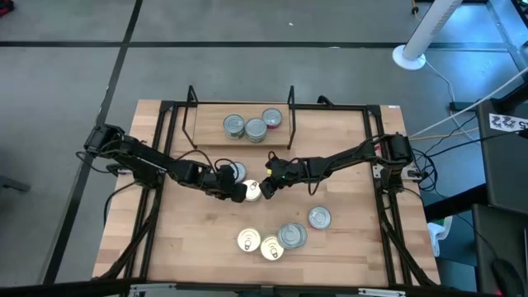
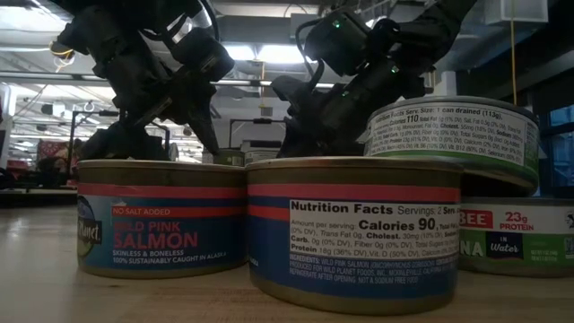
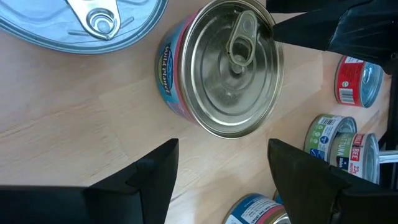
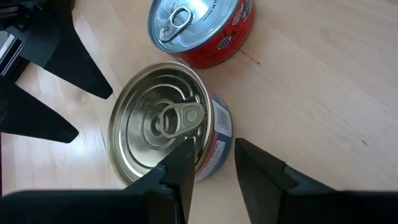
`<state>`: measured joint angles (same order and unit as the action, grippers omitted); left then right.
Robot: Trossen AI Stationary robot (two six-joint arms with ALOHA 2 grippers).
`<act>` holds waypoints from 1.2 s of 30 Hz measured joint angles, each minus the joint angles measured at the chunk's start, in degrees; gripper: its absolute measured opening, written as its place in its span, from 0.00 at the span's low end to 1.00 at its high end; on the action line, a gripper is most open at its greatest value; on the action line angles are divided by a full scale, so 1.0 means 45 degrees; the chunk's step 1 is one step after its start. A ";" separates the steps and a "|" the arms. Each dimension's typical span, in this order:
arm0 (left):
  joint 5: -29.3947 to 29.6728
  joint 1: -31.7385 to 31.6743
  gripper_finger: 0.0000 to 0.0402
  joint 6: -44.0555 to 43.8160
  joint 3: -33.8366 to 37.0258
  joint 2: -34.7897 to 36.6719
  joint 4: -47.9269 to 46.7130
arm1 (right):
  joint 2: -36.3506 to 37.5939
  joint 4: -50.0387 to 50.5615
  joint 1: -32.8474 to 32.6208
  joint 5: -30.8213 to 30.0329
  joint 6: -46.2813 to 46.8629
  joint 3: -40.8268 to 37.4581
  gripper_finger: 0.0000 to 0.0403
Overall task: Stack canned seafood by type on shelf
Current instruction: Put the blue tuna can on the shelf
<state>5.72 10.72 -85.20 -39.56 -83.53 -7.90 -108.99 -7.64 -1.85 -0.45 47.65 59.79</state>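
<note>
A: Nearest, is that gold-lidded blue-and-red salmon tin (image 3: 231,68) mid-table?

B: Yes, between both grippers. Left gripper (image 3: 222,165) stands wide beside it, holding nothing. Right gripper (image 4: 214,163), fingers narrowly apart, sits at its rim.

A: And the light-wood shelf (image 1: 210,134)?

B: Three tins (image 1: 254,125) on it.
</note>
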 joint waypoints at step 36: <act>-0.0597 0.0015 0.60 -0.0730 -0.0003 -0.0010 0.0193 | -0.0529 -0.0656 -0.0014 0.0004 0.0389 0.0087 0.02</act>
<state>3.03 10.79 -88.48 -39.57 -83.57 -7.03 -111.37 -10.59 -1.91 -0.43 49.40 60.18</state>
